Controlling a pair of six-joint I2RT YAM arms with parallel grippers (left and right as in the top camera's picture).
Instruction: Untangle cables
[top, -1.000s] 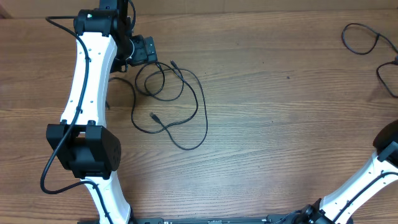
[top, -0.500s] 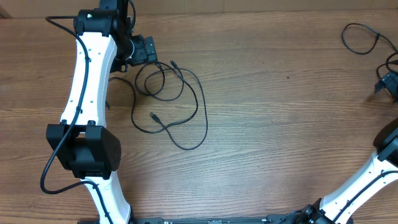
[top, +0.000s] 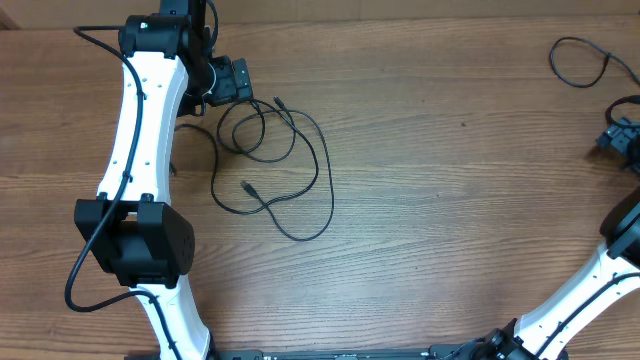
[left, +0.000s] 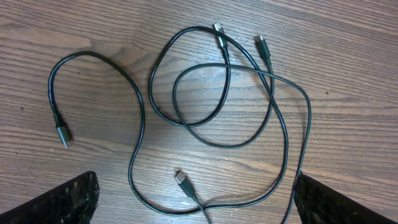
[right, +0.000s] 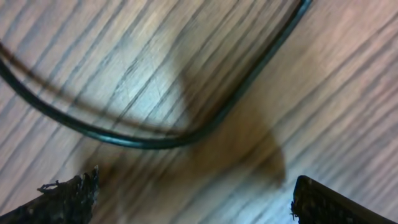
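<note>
Two thin black cables (top: 285, 160) lie looped over each other on the wood table at the left. In the left wrist view the cables (left: 249, 124) spread out below the camera, with plug ends at the top, at the left and near the bottom. My left gripper (top: 240, 82) hovers over the tangle's far left side; in its wrist view the left gripper (left: 196, 205) is open and empty. My right gripper (top: 620, 135) is at the right edge; in its blurred wrist view the right gripper (right: 205, 199) is open above another black cord (right: 155, 140).
A separate black cord (top: 580, 62) lies looped at the far right corner of the table. The white left arm (top: 140, 120) reaches along the left side. The wood tabletop (top: 450, 200) stretches between the two groups of cords.
My right gripper has come into the overhead view at the right edge and moved slightly left over the cord there. The left arm and the tangled cables have not moved.
</note>
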